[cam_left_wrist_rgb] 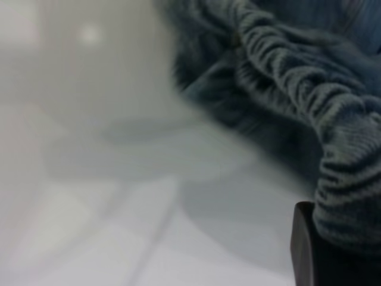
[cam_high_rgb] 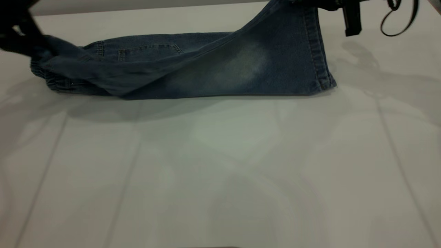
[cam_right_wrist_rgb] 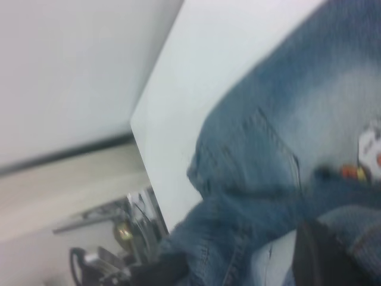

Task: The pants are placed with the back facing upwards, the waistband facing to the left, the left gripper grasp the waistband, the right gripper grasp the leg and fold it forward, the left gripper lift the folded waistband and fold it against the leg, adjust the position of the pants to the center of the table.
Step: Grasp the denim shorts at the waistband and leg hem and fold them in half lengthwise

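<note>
The blue denim pants (cam_high_rgb: 165, 69) lie across the far part of the white table (cam_high_rgb: 220, 172). Their gathered waistband (cam_high_rgb: 51, 81) is at the left. My left gripper (cam_left_wrist_rgb: 339, 250) is shut on the ruffled waistband (cam_left_wrist_rgb: 345, 190) and holds it slightly off the table. The leg (cam_high_rgb: 248, 65) with the pale faded oval is lifted at its far hem corner and slopes up to the picture's top edge. There my right gripper (cam_right_wrist_rgb: 345, 250) is shut on the leg's denim (cam_right_wrist_rgb: 357, 232). A patch pocket (cam_high_rgb: 148, 51) shows behind the raised leg.
A black part of the right arm (cam_high_rgb: 352, 20) and a cable loop (cam_high_rgb: 399, 19) hang over the table's far right. The table's far edge (cam_high_rgb: 137, 8) runs just behind the pants. A wide stretch of bare table lies in front of them.
</note>
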Available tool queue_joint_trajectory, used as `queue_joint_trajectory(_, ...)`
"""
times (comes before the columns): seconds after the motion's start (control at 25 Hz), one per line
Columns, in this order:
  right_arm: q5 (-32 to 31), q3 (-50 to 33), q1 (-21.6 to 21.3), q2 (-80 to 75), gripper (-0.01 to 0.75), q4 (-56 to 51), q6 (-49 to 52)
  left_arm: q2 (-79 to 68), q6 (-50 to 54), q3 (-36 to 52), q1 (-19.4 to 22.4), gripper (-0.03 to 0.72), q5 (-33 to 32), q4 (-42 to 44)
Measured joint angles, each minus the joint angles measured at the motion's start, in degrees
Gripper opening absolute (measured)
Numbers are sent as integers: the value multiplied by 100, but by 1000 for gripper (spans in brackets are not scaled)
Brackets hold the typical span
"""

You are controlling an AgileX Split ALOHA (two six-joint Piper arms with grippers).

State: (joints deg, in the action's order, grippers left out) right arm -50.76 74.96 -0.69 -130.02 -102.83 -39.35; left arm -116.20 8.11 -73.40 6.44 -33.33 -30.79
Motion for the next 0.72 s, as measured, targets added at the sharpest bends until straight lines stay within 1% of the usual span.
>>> queue_joint_trajectory(0.2, 209, 911, -2, -640, 25, 0, 721, -890, 1, -976, 0, 90, 0, -792)
queue_joint_trajectory(0.32, 350, 1234, -2, -935, 25, 0, 1165, -1298, 1, -1475, 0, 90, -4, -1113)
queue_joint_trajectory(0.44, 563, 1317, -2, -1058, 25, 0, 1398, -1595, 1, -1836, 0, 90, -4, -1253)
queue_joint_trajectory(0.6, 827, 1346, -2, -1058, 34, 0, 1704, -1727, 1, -1955, 0, 99, 48, -1263)
queue_joint_trajectory(0.72, 833, 1345, -2, -1058, 60, 0, 1772, -1732, -163, -1967, 0, 143, 74, -1263)
